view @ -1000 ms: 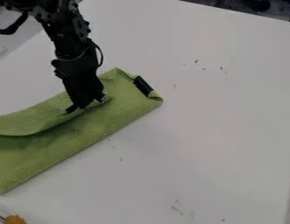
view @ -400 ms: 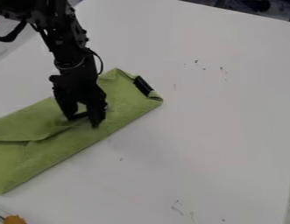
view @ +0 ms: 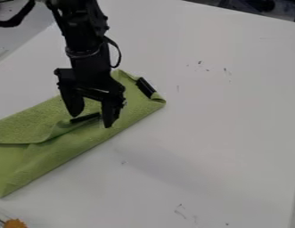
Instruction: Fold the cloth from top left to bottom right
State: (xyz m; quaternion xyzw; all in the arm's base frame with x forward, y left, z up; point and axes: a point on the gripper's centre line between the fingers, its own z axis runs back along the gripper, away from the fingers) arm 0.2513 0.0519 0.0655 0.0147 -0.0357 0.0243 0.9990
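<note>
And now right down over the work with the black two-finger gripper (view: 91,119), hanging at the middle of the rumpled lime-green rectangular cloth (view: 30,162), with fingers apart, astride a short, narrow black strip (view: 84,118) at the edge of the fold. Not clamped on anything, by the look of it. Placed there, presumably, to let go of the turned-over flap (view: 24,124) or take a fresh bite; impossible to say which.

Over to the cloth: lying flat on the smooth white tabletop (view: 221,111), at left, running out past the picture's left edge. Folded down from the upper left, but stopping short of the lower right border, with a band of the under layer on show. Well along, then, yet perhaps in need of one more tug and a press. Near the right-hand corner, see another stubby black strip (view: 145,87), set aslant on the green, maybe as a marker or a weight; hard to tell.

Resting straight on the table, not in any tray or basket, so likely to slide if dragged. Careful on the lift: could snag the flap and pull it open again. And down at the bottom left, spot a small ragged orange object (view: 15,223), clear of the fold.
</note>
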